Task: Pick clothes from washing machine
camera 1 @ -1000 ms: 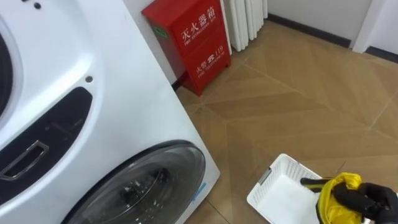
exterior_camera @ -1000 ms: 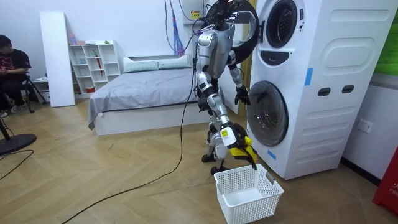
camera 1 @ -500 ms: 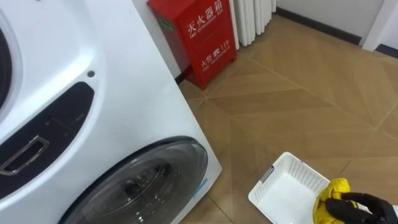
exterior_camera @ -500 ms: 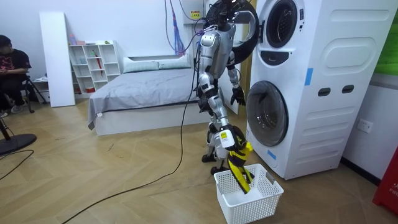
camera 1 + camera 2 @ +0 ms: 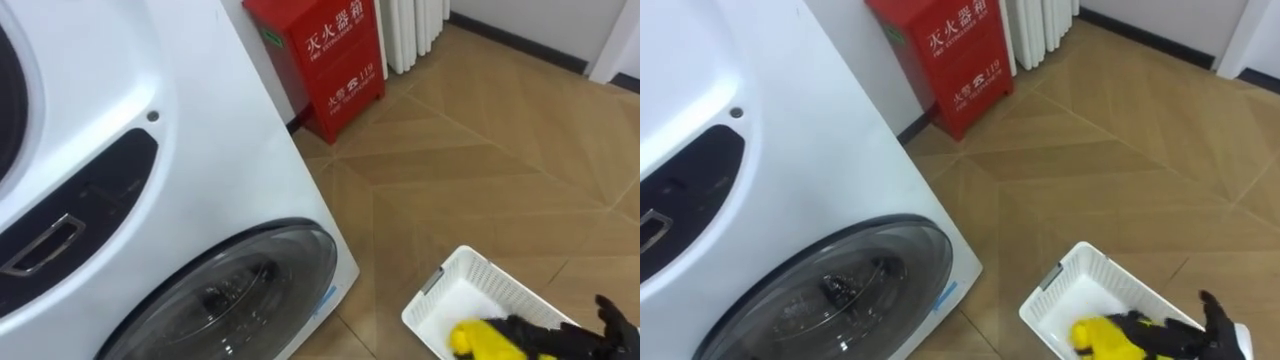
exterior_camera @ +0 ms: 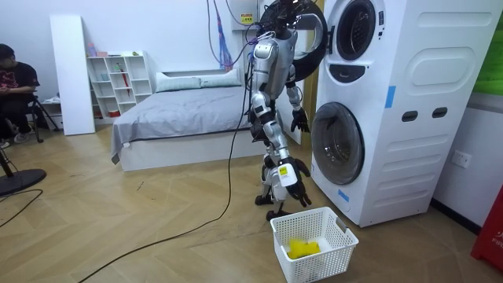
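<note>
One yellow-and-black garment (image 5: 478,341) is being cradled inside the white plastic mesh basket (image 5: 432,285) beside the white washing machine (image 5: 200,150), the right hand (image 6: 289,174) is being held just above with fingers spread and empty, and a straight, snag-free lift is being called for.

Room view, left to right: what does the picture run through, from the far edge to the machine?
Seated person → tall white cabinet → bed → white basket holding the yellow garment → washing machine stack.
</note>
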Controlling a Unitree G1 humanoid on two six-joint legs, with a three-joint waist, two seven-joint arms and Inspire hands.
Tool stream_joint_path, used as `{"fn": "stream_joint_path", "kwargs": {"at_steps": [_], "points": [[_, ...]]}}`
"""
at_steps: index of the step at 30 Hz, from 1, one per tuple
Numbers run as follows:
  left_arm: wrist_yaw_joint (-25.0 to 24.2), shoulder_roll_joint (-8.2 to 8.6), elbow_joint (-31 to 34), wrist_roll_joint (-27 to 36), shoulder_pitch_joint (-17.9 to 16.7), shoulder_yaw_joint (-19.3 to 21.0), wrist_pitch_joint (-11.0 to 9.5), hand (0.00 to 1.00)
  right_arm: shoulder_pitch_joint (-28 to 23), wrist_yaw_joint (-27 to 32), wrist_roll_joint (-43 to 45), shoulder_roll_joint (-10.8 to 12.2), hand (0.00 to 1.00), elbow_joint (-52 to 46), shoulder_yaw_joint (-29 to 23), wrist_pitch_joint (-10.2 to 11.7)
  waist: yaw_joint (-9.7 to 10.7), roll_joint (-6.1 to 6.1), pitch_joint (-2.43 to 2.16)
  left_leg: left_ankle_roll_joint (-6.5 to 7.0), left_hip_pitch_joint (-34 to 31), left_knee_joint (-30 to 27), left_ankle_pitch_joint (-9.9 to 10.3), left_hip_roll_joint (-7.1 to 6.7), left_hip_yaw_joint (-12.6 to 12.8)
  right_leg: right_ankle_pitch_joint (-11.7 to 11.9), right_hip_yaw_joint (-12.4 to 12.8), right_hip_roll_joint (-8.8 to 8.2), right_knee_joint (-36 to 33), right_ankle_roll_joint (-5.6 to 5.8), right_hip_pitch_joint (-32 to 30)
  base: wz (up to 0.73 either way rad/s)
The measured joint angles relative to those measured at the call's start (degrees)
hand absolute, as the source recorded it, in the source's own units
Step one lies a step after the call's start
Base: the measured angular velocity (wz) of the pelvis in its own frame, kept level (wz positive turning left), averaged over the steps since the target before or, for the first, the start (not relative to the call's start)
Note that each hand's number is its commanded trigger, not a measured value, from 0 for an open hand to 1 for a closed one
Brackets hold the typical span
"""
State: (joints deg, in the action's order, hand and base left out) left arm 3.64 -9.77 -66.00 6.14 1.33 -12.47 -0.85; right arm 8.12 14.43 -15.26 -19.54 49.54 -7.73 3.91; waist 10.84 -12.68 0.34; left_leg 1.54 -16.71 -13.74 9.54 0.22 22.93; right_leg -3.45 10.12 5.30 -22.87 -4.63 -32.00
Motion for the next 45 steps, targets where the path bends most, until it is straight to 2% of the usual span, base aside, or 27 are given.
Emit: {"fn": "stream_joint_path", "kwargs": {"at_steps": [8, 12, 13, 15, 17, 18, 20, 23, 26, 27, 29, 31, 34, 37, 39, 41, 45], "points": [[0.5, -0.01, 0.9, 0.0, -1.0, 1.0, -0.1, 0.0, -0.1, -0.2, 0.0, 0.0, 0.0, 0.0, -0.3, 0.3, 0.1, 0.14, 0.02, 0.32, -0.6, -0.2, -0.2, -0.08, -1.1, -0.2, -1.0, -0.52, -0.1, 0.02, 0.0, 0.1], [0.7, -0.05, 1.4, 0.1, -1.7, 1.0, -0.5, 0.0, -0.2, -0.3, -0.1, 0.0, 0.0, 0.0, -0.3, 0.3, 0.5, 0.96, 0.17, 0.4, -0.2, -0.2, -0.3, -0.26, -1.2, -1.1, -2.1, -1.33, -1.5, -0.09, -0.2, 0.09], [0.9, -0.1, 2.0, 0.0, -2.2, 1.0, -0.7, 0.0, -0.4, -0.6, -0.1, 0.0, 0.0, 0.0, -0.3, 0.3, 0.6, 1.28, 0.14, 0.4, 0.2, -0.2, -0.3, -0.67, -1.2, -1.5, -2.1, -1.46, -2.0, -0.07, -0.1, 0.13], [0.9, -0.11, 2.1, 0.0, -2.4, 1.1, -0.8, 0.0, -0.6, -1.0, 0.0, 0.0, 0.0, -0.2, -0.3, 0.3, 0.8, 1.35, -0.04, 0.4, 0.4, -0.5, -0.3, -0.58, -1.3, -1.6, -2.4, -1.51, -2.0, -0.05, 0.4, 0.14], [0.9, -0.11, 2.6, 0.0, -2.6, 1.2, -0.8, 0.0, -1.5, -1.0, 0.0, 0.0, 0.0, -0.4, -0.3, 0.3, 1.0, 1.58, -0.05, 0.4, 0.7, -1.1, -0.3, -0.45, -1.7, -1.8, -3.1, -1.77, -1.8, -0.13, 1.3, 0.25], [0.9, -0.12, 2.9, 0.0, -3.1, 1.1, -0.8, 0.0, -2.7, -1.4, -0.2, 0.0, 0.0, -0.4, -0.3, 0.3, 1.2, 2.0, 0.11, 0.39, 1.6, -1.0, -0.3, -0.43, -2.1, -2.2, -4.2, -2.19, -1.7, -0.33, 2.6, 0.37], [0.9, -0.12, 2.9, 0.0, -3.5, 1.0, -1.1, 0.0, -5.2, -1.5, -1.6, 0.1, 0.0, 0.5, -0.1, 0.4, 1.2, 2.3, 0.13, 0.31, 3.6, -0.9, -0.3, -0.1, -2.8, -2.6, -5.7, -2.39, -0.9, -0.47, 5.3, 0.4], [0.9, -0.22, 2.6, 0.0, -4.4, 1.2, -1.1, 0.0, -7.3, -1.5, -2.7, 1.2, 0.0, 4.5, -0.2, 0.3, 0.8, 3.09, 0.13, 0.21, 6.4, 0.2, -0.4, 0.14, -3.7, -2.8, -8.1, -2.82, 0.6, -0.69, 9.0, 0.36], [0.9, -0.19, 3.5, -0.6, -6.8, 1.3, -1.0, 0.0, -10.1, -1.9, -3.2, 2.3, 0.0, 7.7, 0.2, 0.2, -0.8, 3.96, -0.11, 0.1, 9.3, 1.7, -0.4, 0.38, -5.0, -2.8, -9.9, -3.02, 2.6, -0.69, 12.9, 0.21], [1.2, -0.11, 4.0, -0.6, -7.9, 1.3, -1.0, 0.0, -10.8, -2.3, -4.3, 2.6, 0.0, 9.3, 0.7, 0.0, -1.0, 4.39, -0.32, 0.05, 10.2, 2.4, -0.5, 0.47, -6.1, -2.9, -10.9, -3.2, 3.4, -0.63, 14.3, 0.33], [1.9, 0.06, 4.6, -2.0, -8.7, 2.2, -0.9, 0.0, -11.3, -3.1, -5.5, 4.0, 0.0, 12.2, 0.9, -0.3, -1.8, 5.67, -0.55, 0.03, 11.5, 3.1, -0.5, 0.57, -7.6, -3.0, -12.2, -3.37, 4.5, -0.61, 16.5, 0.41], [2.5, 0.05, 4.2, -2.0, -9.8, 3.6, -0.8, 0.0, -11.3, -4.1, -6.9, 6.1, 0.0, 15.9, 0.9, -1.2, -2.5, 7.62, -0.6, -0.29, 13.7, 4.5, -0.5, 0.59, -9.6, -3.0, -14.0, -3.38, 6.6, -0.56, 19.8, 0.46], [3.2, 0.44, 4.1, -2.5, -10.6, 5.3, -0.3, 0.0, -11.8, -5.4, -6.9, 7.7, 0.0, 20.4, 1.9, -1.8, -3.7, 9.52, -0.73, -0.32, 15.7, 4.9, -0.5, 0.72, -12.2, -3.0, -16.4, -3.41, 9.2, -0.05, 23.8, 0.47], [3.6, 1.06, 4.2, -4.6, -10.9, 8.1, 0.5, 0.0, -12.7, -7.0, -6.8, 8.6, 0.0, 22.1, 2.2, -3.0, -6.7, 10.35, -0.6, -0.47, 17.5, 5.3, 0.1, 0.94, -13.4, -3.1, -18.1, -3.3, 11.2, -0.06, 26.7, 0.24], [4.7, 1.53, 4.1, -4.6, -10.9, 8.6, 0.9, 0.0, -12.7, -7.8, -6.4, 8.8, 0.0, 22.7, 2.3, -4.0, -7.4, 10.42, -0.55, -0.45, 18.0, 5.4, 0.2, 0.81, -14.7, -3.2, -18.5, -3.29, 12.0, -0.17, 27.9, 0.3], [5.3, 1.99, 4.0, -4.6, -11.1, 10.0, 1.0, 0.0, -12.6, -8.4, -6.2, 9.0, 0.0, 23.4, 3.8, -4.1, -8.3, 10.57, -0.5, -0.52, 18.7, 5.6, 0.4, 0.81, -15.4, -3.3, -19.2, -3.27, 12.7, -0.24, 29.1, 0.23], [6.8, 2.29, 4.1, -4.7, -12.0, 13.2, 1.0, 0.0, -12.7, -9.6, -4.1, 10.1, 0.0, 23.3, 6.2, -4.1, -9.7, 11.92, -0.52, -0.67, 19.7, 5.3, 0.6, 0.46, -16.4, -3.9, -20.6, -3.34, 13.5, -0.3, 30.9, 0.19]]}}
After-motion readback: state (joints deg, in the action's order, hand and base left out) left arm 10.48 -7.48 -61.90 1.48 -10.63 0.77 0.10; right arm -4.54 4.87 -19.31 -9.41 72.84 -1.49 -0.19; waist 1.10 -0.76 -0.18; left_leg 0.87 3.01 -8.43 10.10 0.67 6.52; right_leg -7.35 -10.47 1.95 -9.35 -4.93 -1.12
